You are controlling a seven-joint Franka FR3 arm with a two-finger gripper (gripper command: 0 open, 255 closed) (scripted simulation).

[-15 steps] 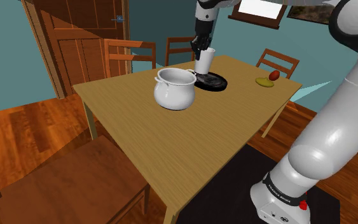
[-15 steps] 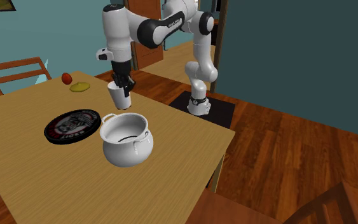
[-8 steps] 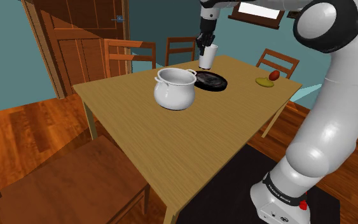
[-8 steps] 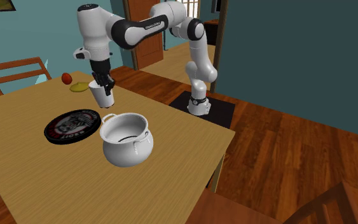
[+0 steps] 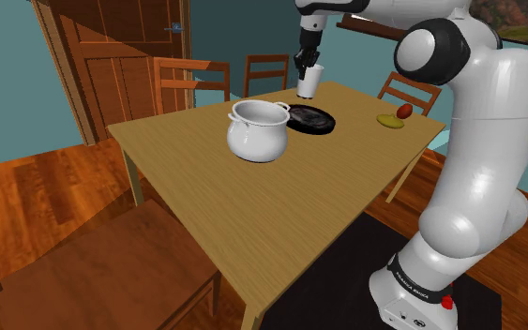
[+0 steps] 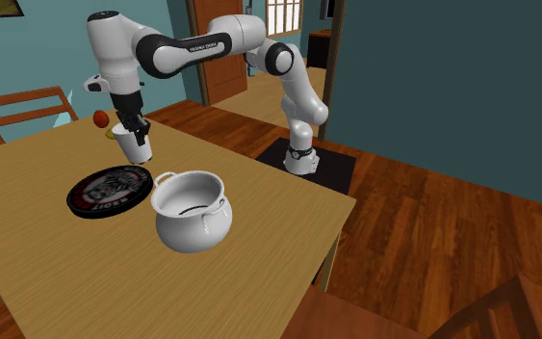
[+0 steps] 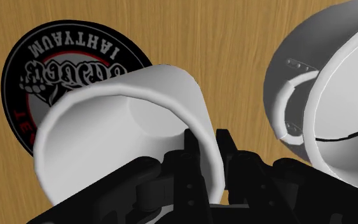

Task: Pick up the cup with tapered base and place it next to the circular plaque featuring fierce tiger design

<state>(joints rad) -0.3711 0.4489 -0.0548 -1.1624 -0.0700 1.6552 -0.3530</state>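
Cup [image 5: 309, 82] above plaque [image 5: 313, 120], pot [image 5: 257, 136] beside, on table [image 5: 252, 216]

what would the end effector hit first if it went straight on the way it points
Past the held cup, the end effector would probably meet bare table beside the plaque; it may clip the plaque's rim.

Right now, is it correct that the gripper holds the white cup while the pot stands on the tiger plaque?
No: the pot stands on the table beside the plaque, as the second exterior view shows. The gripper does hold the cup.
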